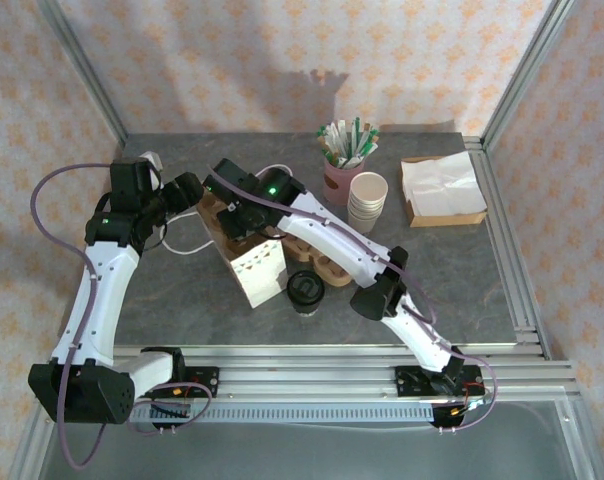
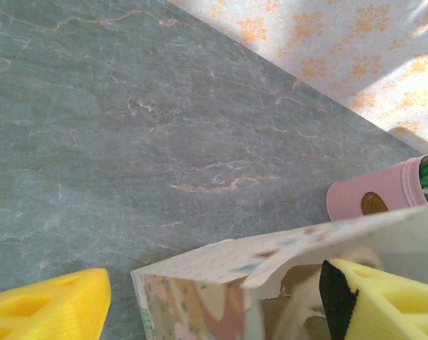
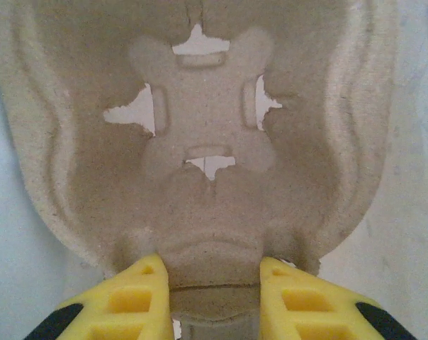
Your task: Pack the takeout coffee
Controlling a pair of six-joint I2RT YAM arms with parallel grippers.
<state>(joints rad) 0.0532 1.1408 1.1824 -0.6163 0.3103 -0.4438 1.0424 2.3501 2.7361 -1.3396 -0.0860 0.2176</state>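
Black-lidded pale paper takeout coffee cup (image 1: 305, 289) stands unpacked on the grey table (image 1: 452, 290), at four o'clock of the white patterned paper bag (image 1: 259, 270). At its twelve o'clock, the right gripper (image 3: 215, 301) is at the middle bridge of the moulded brown pulp carrier (image 3: 207, 142). The left gripper (image 2: 210, 294) is spread, straddling the bag's wall. Packing looks barely begun.

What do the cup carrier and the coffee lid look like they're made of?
The cup carrier looks like molded paper pulp: matte tan, rough fibrous surface, ragged cutouts. The coffee lid is probably plastic: black, smooth-looking, though too small to be sure.
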